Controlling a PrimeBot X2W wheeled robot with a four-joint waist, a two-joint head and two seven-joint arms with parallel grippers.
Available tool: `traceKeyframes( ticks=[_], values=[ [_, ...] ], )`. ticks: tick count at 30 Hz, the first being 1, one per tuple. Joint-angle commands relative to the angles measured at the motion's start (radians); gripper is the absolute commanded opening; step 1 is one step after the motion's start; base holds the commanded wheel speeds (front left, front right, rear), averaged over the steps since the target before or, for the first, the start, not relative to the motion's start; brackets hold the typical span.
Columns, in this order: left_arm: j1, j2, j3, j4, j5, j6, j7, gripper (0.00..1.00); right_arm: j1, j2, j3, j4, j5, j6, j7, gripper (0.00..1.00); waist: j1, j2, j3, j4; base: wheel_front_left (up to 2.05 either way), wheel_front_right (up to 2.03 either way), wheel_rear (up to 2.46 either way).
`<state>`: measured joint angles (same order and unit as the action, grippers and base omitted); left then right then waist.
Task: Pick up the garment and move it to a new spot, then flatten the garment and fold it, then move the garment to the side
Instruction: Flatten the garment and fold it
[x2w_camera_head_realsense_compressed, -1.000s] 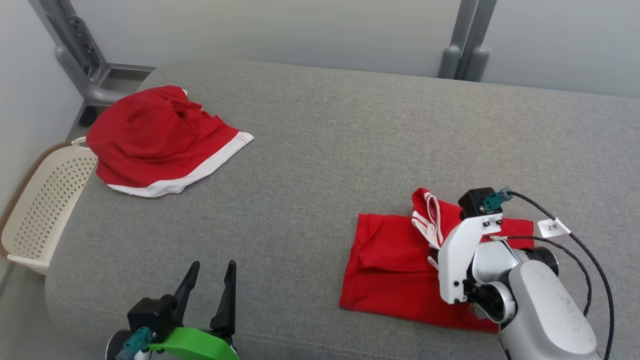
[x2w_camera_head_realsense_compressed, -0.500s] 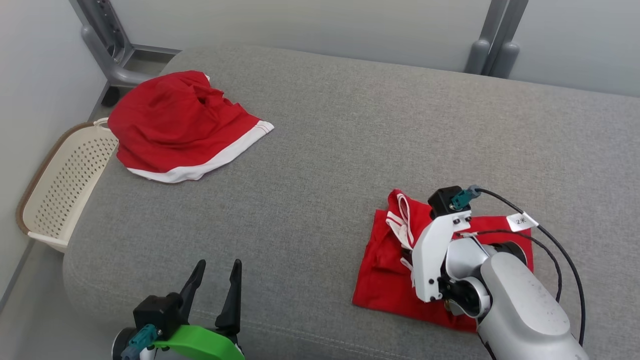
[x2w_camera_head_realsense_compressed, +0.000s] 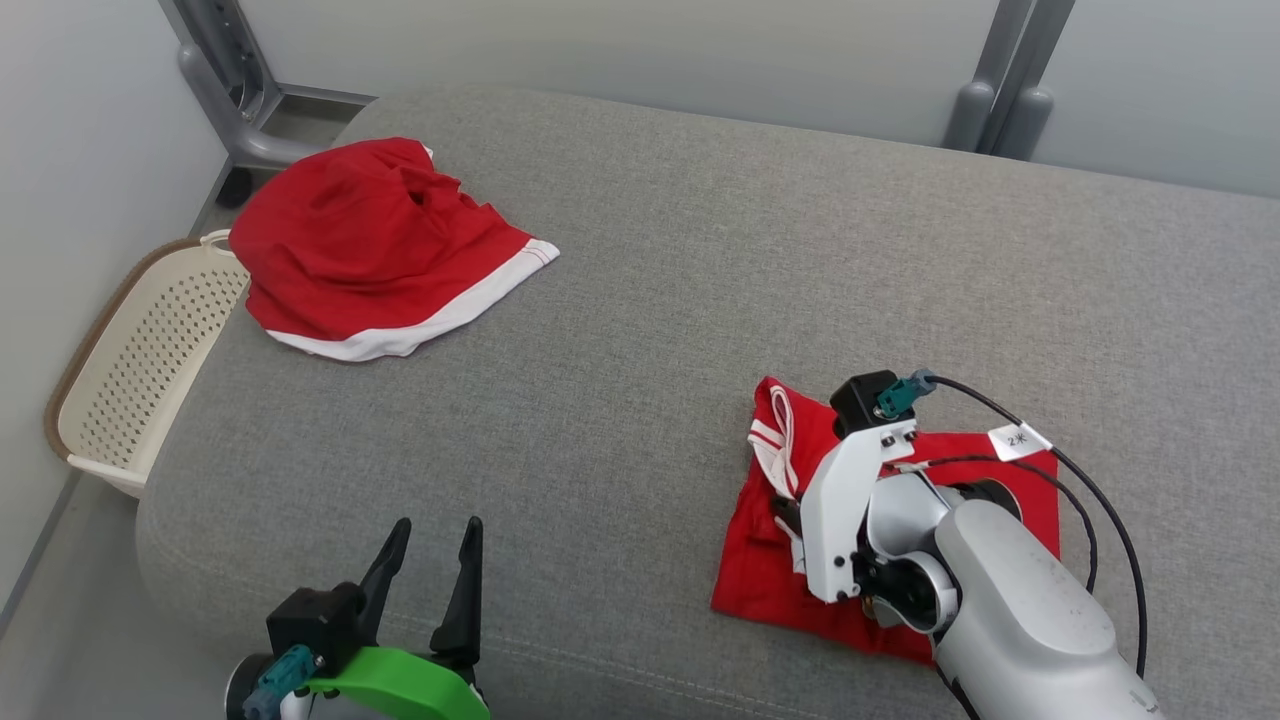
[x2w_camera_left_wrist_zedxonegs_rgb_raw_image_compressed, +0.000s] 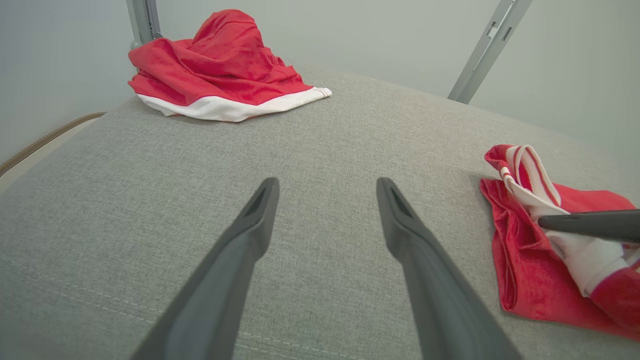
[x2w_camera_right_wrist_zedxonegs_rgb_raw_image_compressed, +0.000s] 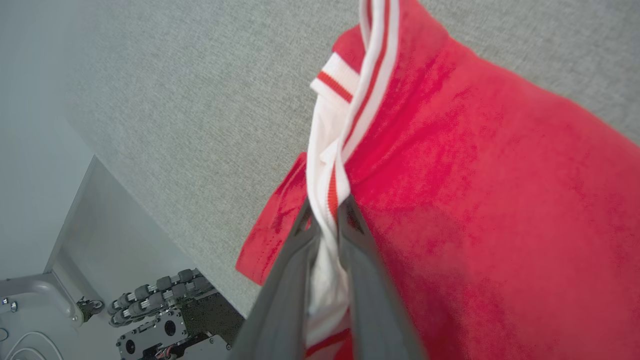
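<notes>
Grey padded surface (x2w_camera_head_realsense_compressed: 700, 250), bare across the middle of the head view; pale wall (x2w_camera_head_realsense_compressed: 600, 50) and grey metal posts (x2w_camera_head_realsense_compressed: 1000, 90) along the top edge.

Item 1: part-folded red garment (x2w_camera_head_realsense_compressed: 760, 570), lower right of the head view, flat on the padding near the bottom edge, partly under the white forearm (x2w_camera_head_realsense_compressed: 1020, 600). White striped trim (x2w_camera_right_wrist_zedxonegs_rgb_raw_image_compressed: 345, 125) bunched and standing proud of the fold.

Item 2: right gripper (x2w_camera_right_wrist_zedxonegs_rgb_raw_image_compressed: 325, 207), fingers pressed together on that trim, clearest in the right wrist view.

Item 3: left gripper (x2w_camera_head_realsense_compressed: 436, 524), bottom left, fingers spread, holding nothing, well apart from the garment.

Item 4: crumpled red garment (x2w_camera_head_realsense_compressed: 370, 240) with white hem, upper left. Cream basket (x2w_camera_head_realsense_compressed: 130, 380) off the left edge of the padding.

Stage, as judged: fold in hand, move to the side still to come.

Hazards, as judged: hold apparently on trim alone, so likely lift or drag by one edge, skewing the fold; thin trim apt to slip free under a quick pull; rough padding liable to hold back the lower layers in a slide; nearness to the bottom edge, hence some chance of a corner dropping over.
</notes>
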<state>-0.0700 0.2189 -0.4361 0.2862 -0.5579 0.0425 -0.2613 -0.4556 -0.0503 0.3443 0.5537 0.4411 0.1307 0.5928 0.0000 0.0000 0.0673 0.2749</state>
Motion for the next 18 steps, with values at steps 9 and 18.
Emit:
traceKeyframes(
  ticks=[9,18],
  values=[
    [0.005,0.005,0.018,-0.002,0.007,0.001,-0.004,1.00,-0.070,-0.002,-0.008,-0.006,0.075,0.000,-0.093,1.00,0.0000,0.0000,-0.016,-0.019,0.00,0.00,0.00],
    [0.032,0.017,0.025,-0.018,0.004,0.017,-0.004,1.00,-0.075,-0.006,-0.205,-0.043,-0.110,0.000,-0.130,1.00,0.0000,0.0000,-0.052,-0.054,0.00,0.00,0.00]
  ],
)
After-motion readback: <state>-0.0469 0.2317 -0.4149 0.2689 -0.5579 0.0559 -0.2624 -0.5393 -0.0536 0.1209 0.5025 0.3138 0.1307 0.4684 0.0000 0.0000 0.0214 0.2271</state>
